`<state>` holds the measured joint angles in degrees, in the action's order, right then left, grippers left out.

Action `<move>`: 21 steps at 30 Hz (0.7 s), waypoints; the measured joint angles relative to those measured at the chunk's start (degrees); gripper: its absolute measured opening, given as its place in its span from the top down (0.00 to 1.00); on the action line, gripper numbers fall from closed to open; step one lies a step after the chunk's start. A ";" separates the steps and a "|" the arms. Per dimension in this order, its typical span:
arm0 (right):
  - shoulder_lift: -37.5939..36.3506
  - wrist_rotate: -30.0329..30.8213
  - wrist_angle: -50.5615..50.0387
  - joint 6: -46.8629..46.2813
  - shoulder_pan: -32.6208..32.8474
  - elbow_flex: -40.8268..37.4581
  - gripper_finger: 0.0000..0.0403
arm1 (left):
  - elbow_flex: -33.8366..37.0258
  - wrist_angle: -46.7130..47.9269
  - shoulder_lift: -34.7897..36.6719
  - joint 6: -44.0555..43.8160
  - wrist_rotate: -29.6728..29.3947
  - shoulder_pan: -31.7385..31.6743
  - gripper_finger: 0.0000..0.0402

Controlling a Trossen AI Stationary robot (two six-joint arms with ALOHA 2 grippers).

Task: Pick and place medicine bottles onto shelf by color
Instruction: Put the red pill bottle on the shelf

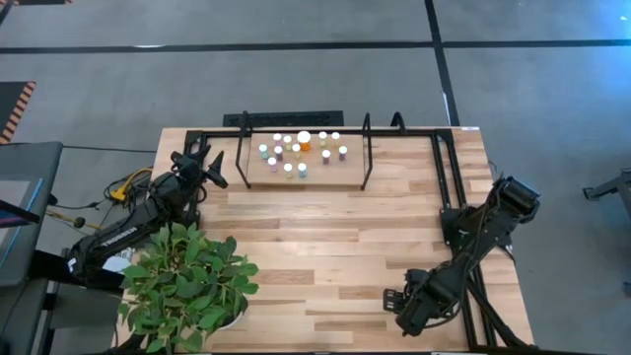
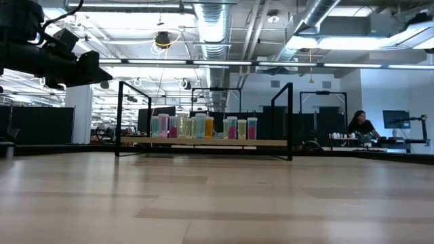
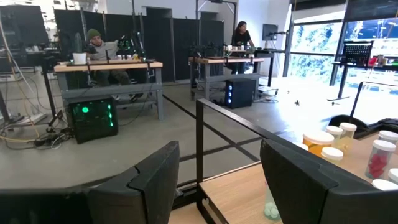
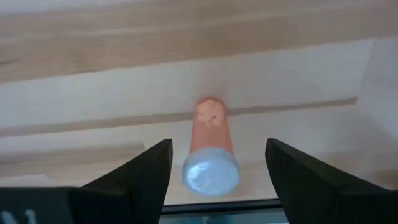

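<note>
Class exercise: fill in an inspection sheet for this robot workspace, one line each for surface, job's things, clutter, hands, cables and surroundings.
Surface: light wood tabletop, mostly bare.
Job's things: about a dozen medicine bottles stand grouped on the shelf at the far edge; one orange bottle stands upright on the table between the right hand's fingers.
Clutter: potted plant at the near left corner.
Hands: left hand raised beside the shelf's left end, open and empty; right hand low at the near right, open around the standing bottle.
Cables: yellow and dark cables off the table's left edge.
Surroundings: workbenches with seated people behind.
</note>
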<state>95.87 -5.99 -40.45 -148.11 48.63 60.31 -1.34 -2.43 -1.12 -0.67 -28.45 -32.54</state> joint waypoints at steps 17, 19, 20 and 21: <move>0.01 0.01 1.93 4.20 -1.38 0.00 0.64 | 0.00 0.00 0.01 0.00 0.00 -0.02 0.47; 0.01 -0.01 1.95 4.20 -1.52 0.00 0.68 | 0.00 0.01 0.01 0.00 0.00 -0.01 0.47; 0.01 -0.05 1.95 4.18 -1.50 0.00 0.70 | 0.00 0.00 0.01 0.00 0.00 -0.02 0.47; 0.01 -0.09 1.95 4.19 -1.49 0.00 0.71 | 0.00 0.01 0.01 0.00 0.00 -0.02 0.47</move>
<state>95.88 -6.08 -38.50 -143.92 47.13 60.31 -1.34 -2.43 -1.12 -0.67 -28.45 -32.56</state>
